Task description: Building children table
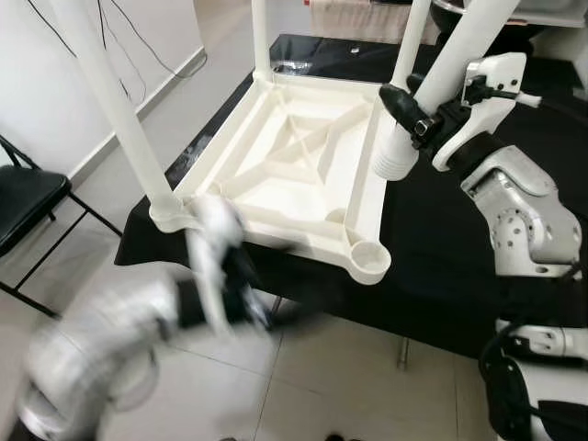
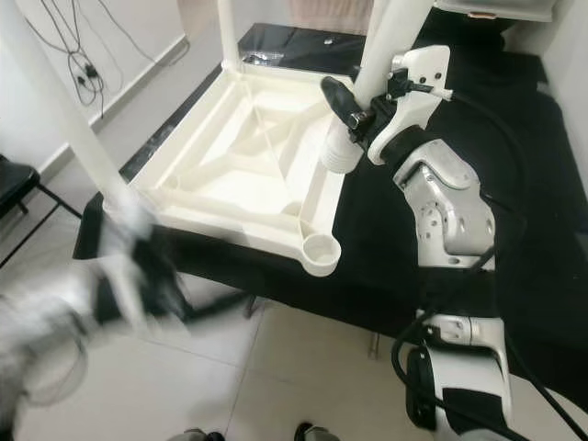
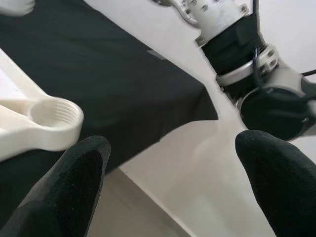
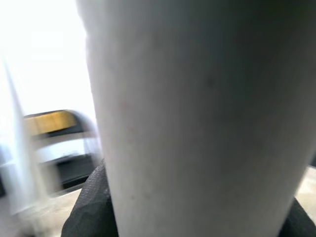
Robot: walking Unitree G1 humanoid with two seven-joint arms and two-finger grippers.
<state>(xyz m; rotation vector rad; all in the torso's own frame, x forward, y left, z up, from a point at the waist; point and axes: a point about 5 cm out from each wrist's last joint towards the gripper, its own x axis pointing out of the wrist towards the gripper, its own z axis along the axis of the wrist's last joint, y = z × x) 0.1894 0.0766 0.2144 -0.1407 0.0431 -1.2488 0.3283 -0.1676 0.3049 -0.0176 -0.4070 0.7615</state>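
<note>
A white plastic tabletop lies upside down on a black-covered table. White legs stand in its near-left, far-left and far-right corners. The near-right corner socket holds nothing. My right gripper is shut on a fourth white leg, tilted, its threaded end hanging over the tabletop's right rim. In the right wrist view the leg sits between the black fingers. My left gripper, blurred, is in front of the table's front edge; its fingers stand open near the socket.
A black folding chair stands on the tiled floor at the left by the wall. Cables hang on that wall. My right arm is at the lower right, close to the table's front edge.
</note>
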